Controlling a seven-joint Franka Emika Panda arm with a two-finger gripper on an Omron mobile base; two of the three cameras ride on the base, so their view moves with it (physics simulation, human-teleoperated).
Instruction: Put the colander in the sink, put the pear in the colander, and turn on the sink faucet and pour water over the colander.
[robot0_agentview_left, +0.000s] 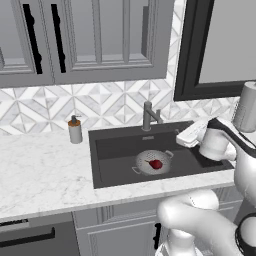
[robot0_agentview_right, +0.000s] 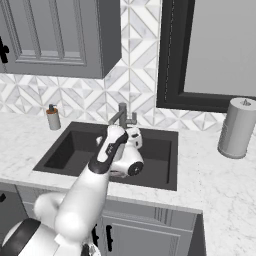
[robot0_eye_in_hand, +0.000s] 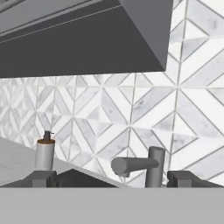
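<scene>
Open gripper (robot0_eye_in_hand: 111, 178) faces unlabelled sink faucet (robot0_eye_in_hand: 146, 166).

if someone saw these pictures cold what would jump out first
Probably the dark red pear sitting inside the metal colander on the floor of the dark sink, the one spot of colour among the greys. Next, the big white arm reaching over the basin, its open tool aimed at the faucet rising behind the sink's back edge. A small soap bottle stands on the marble counter left of the sink.
</scene>
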